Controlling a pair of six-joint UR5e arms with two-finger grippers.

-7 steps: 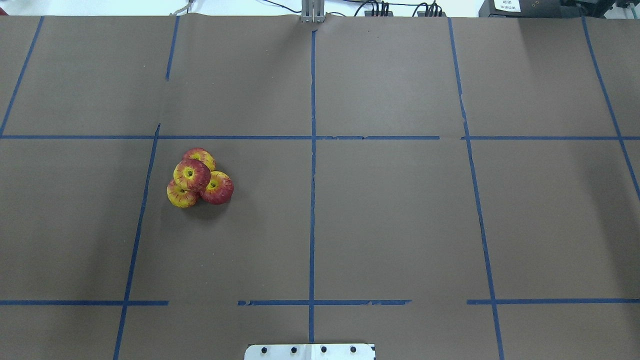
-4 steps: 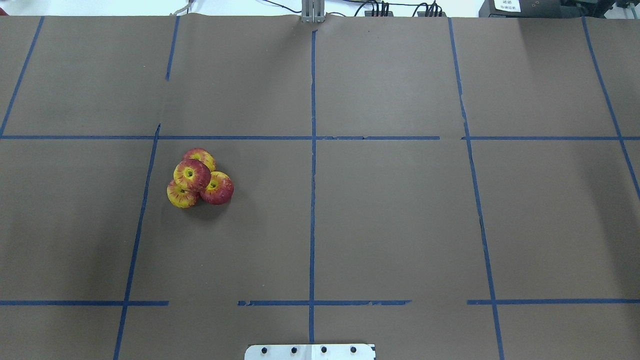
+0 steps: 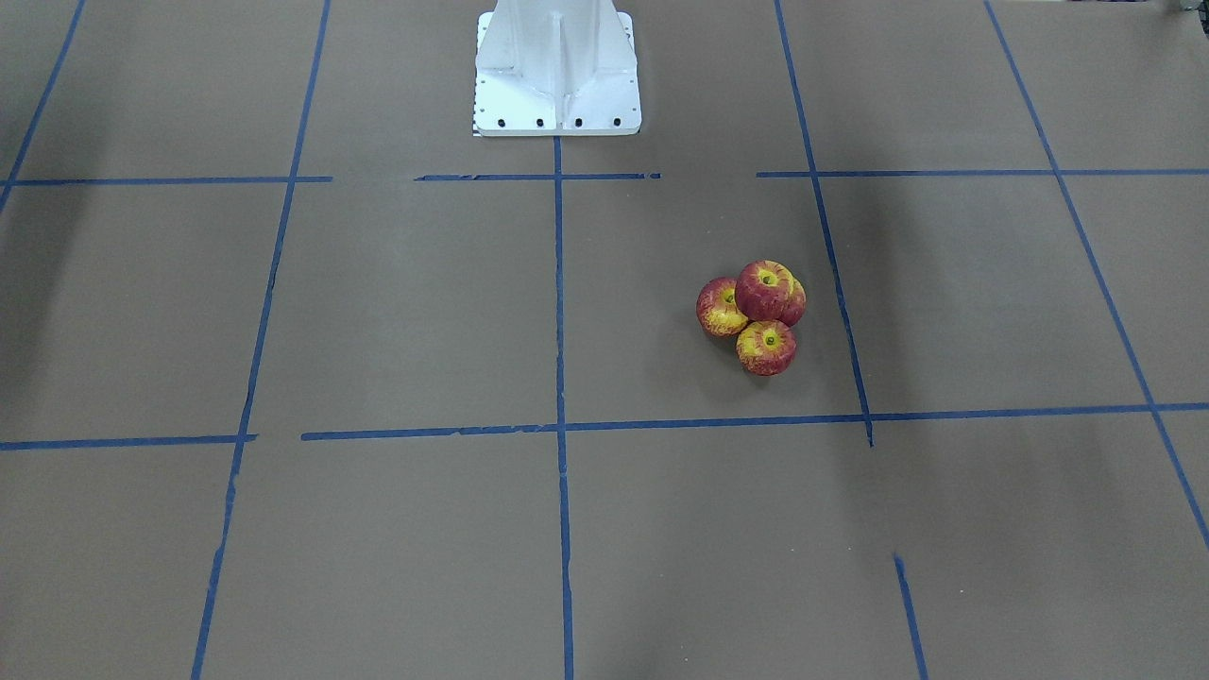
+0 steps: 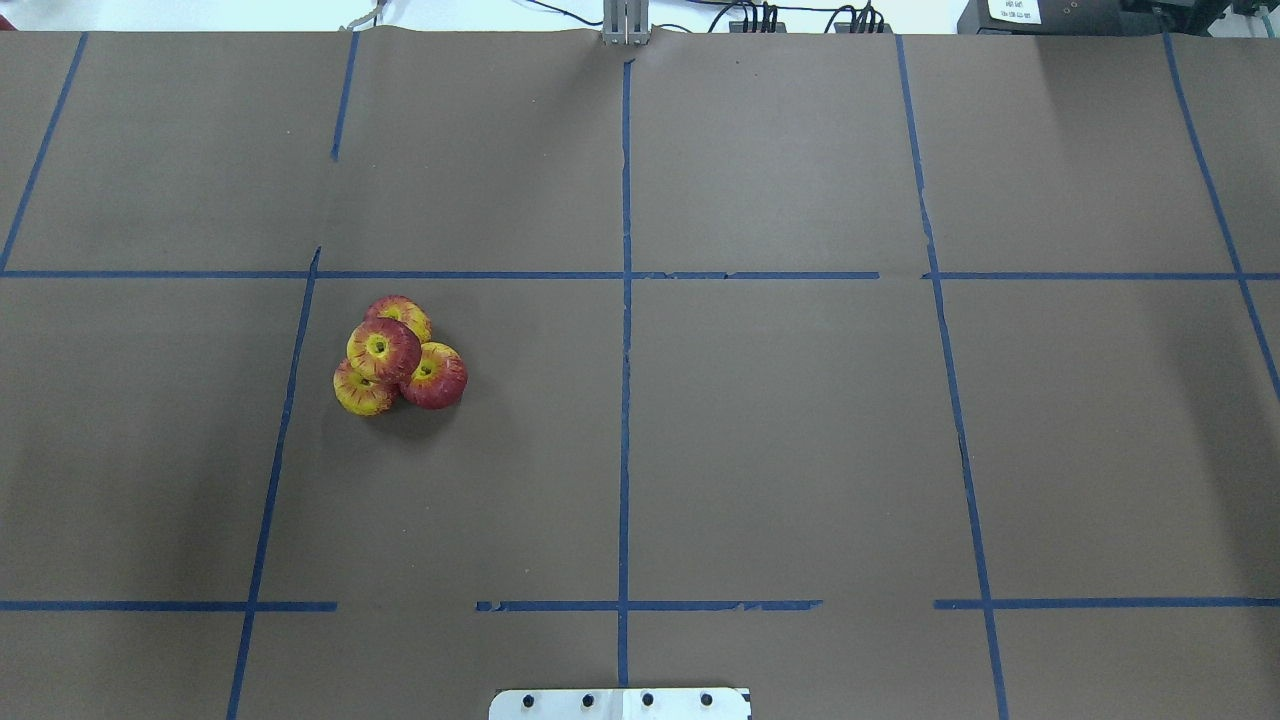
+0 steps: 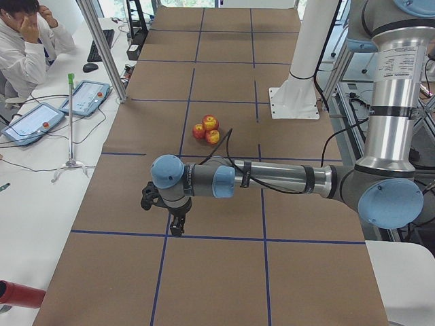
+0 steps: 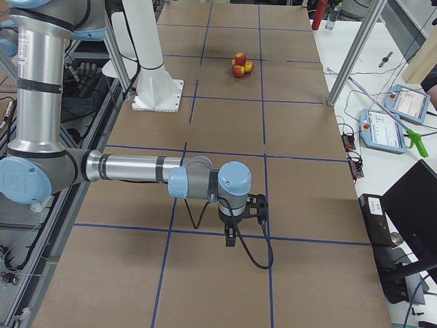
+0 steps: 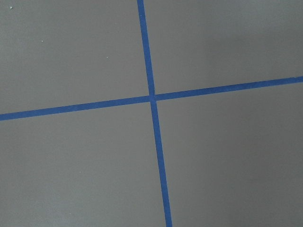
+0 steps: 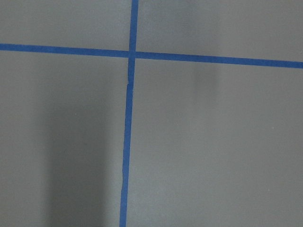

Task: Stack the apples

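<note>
Four small red-and-yellow apples lie in a tight cluster on the brown table. One apple (image 4: 383, 349) rests on top of the other three (image 4: 436, 377), (image 4: 362, 392), (image 4: 403, 313). The front-facing view shows the top apple (image 3: 767, 290) above the lower ones (image 3: 766, 348). The pile also shows in the left side view (image 5: 207, 128) and the right side view (image 6: 240, 63). My left gripper (image 5: 176, 225) hangs near the table's left end, far from the apples. My right gripper (image 6: 231, 236) hangs near the right end. Whether either is open I cannot tell. Both wrist views show only paper and tape.
Blue tape lines (image 4: 625, 400) divide the brown paper into squares. The white robot base (image 3: 557, 76) stands at the table's middle edge. An operator (image 5: 27, 41) sits beside the table, with tablets (image 5: 85, 97) and a metal post (image 5: 102, 47) nearby.
</note>
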